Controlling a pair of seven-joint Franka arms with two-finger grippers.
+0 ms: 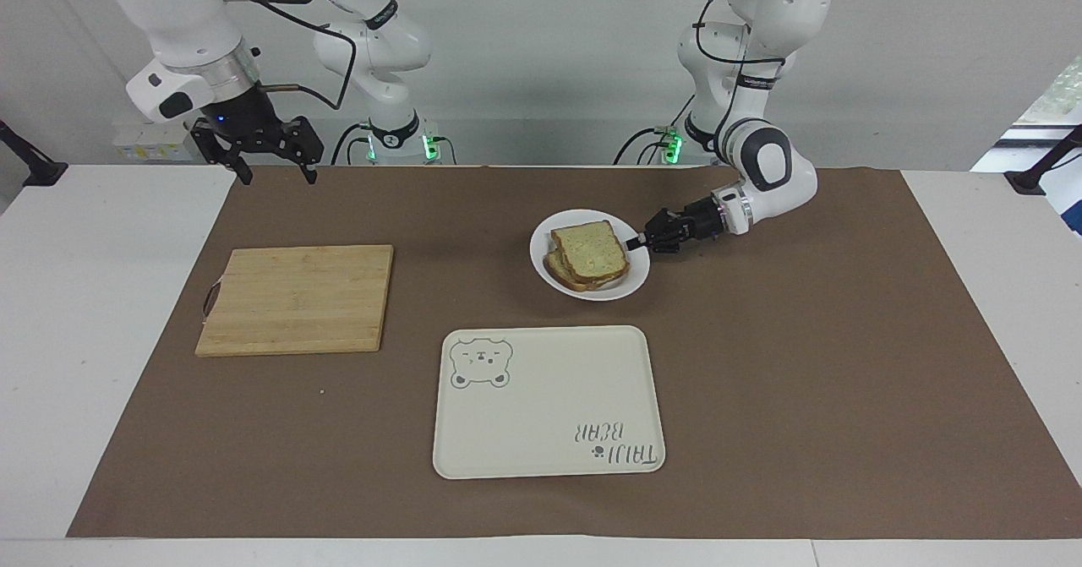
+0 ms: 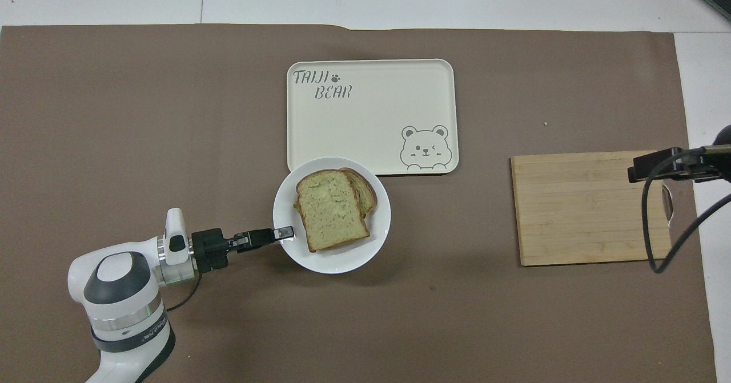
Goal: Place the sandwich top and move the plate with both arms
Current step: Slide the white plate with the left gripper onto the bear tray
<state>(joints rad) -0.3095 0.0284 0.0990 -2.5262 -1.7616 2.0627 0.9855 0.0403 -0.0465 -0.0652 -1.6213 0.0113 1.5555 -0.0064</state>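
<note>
The white plate (image 1: pixel 592 291) carries the sandwich top (image 1: pixel 592 250), a pale speckled slice lying on a second slice (image 1: pixel 558 271) that peeks out beneath it. My left gripper (image 1: pixel 640 244) is shut on the plate's rim at the side toward the left arm's end and holds the plate slightly above the brown mat. In the overhead view the plate (image 2: pixel 331 262) with the sandwich top (image 2: pixel 330 209) covers the tray's nearer edge, with the left gripper (image 2: pixel 284 233) on its rim. My right gripper (image 1: pixel 279 174) hangs open and empty in the air, waiting above the cutting board at the right arm's end.
A cream tray with a bear drawing (image 1: pixel 549 402) lies farther from the robots than the plate. A bamboo cutting board (image 1: pixel 296 297) lies toward the right arm's end of the table. The brown mat (image 1: pixel 845 364) covers most of the table.
</note>
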